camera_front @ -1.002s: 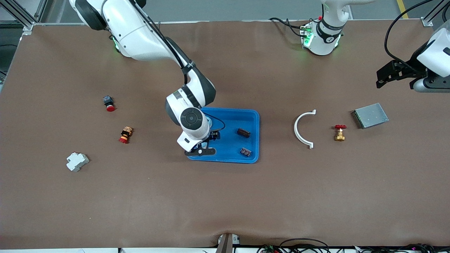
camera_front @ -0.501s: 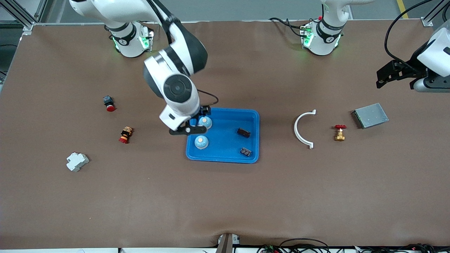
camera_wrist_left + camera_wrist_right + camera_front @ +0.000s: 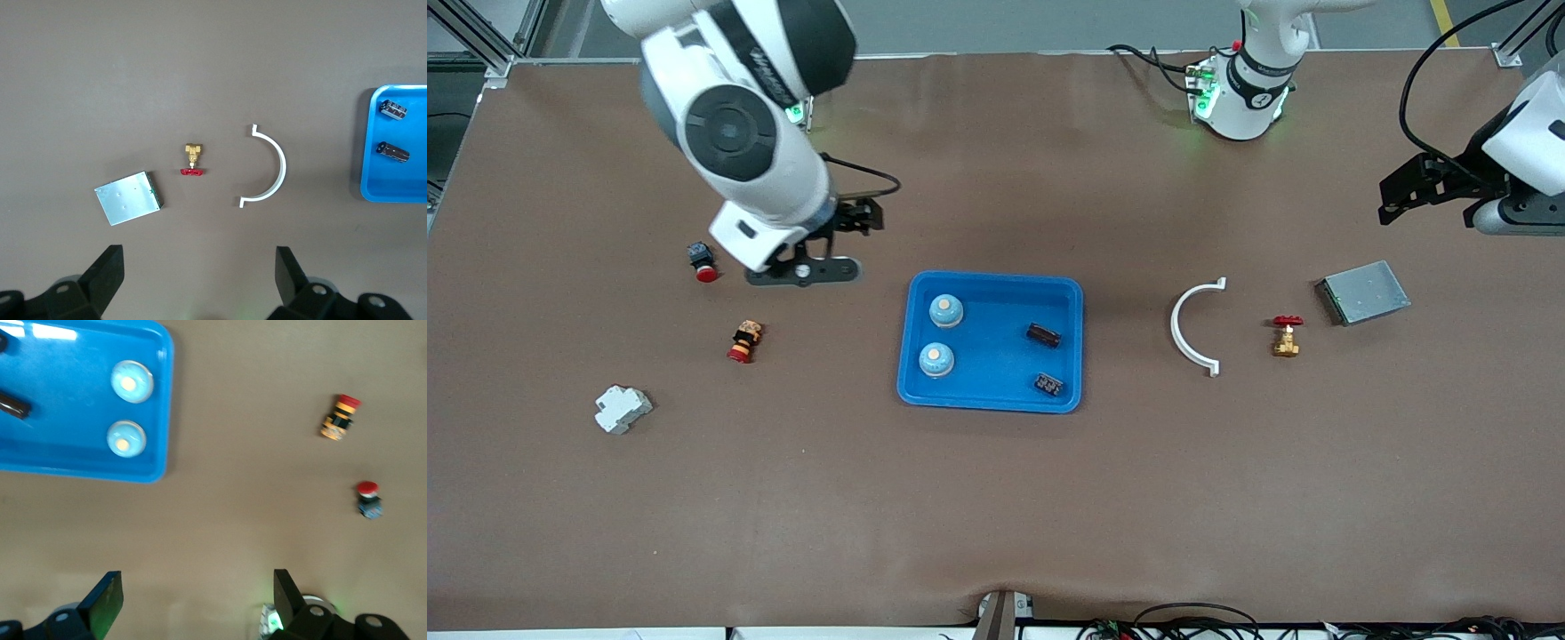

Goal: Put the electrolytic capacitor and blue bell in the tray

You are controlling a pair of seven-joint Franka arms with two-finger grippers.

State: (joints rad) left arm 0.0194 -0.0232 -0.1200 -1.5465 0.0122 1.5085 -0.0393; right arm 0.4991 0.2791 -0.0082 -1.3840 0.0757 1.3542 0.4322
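Observation:
The blue tray [image 3: 996, 356] lies mid-table. Two blue bells [image 3: 946, 310] [image 3: 936, 359] stand in it at the right arm's end. Two dark electrolytic capacitors [image 3: 1043, 335] [image 3: 1048, 384] lie in it at the left arm's end. My right gripper [image 3: 831, 244] is open and empty, up over bare table between the tray and the right arm's base. The right wrist view shows the tray [image 3: 67, 420], both bells [image 3: 131, 381] [image 3: 126, 439] and the open gripper [image 3: 197, 587]. My left gripper [image 3: 1423, 187] waits open and empty at the left arm's end; its wrist view [image 3: 200, 260] shows the tray's edge [image 3: 400, 180] and both capacitors [image 3: 395, 109] [image 3: 393, 151].
A white curved clip [image 3: 1193, 326], a brass valve with a red handle [image 3: 1286, 335] and a grey metal box [image 3: 1364, 292] lie toward the left arm's end. Two red push-buttons [image 3: 703, 261] [image 3: 744, 341] and a white breaker [image 3: 622, 409] lie toward the right arm's end.
My right gripper let go of the second blue bell in the tray, rose and drew back toward the right arm's base. The left arm has not moved.

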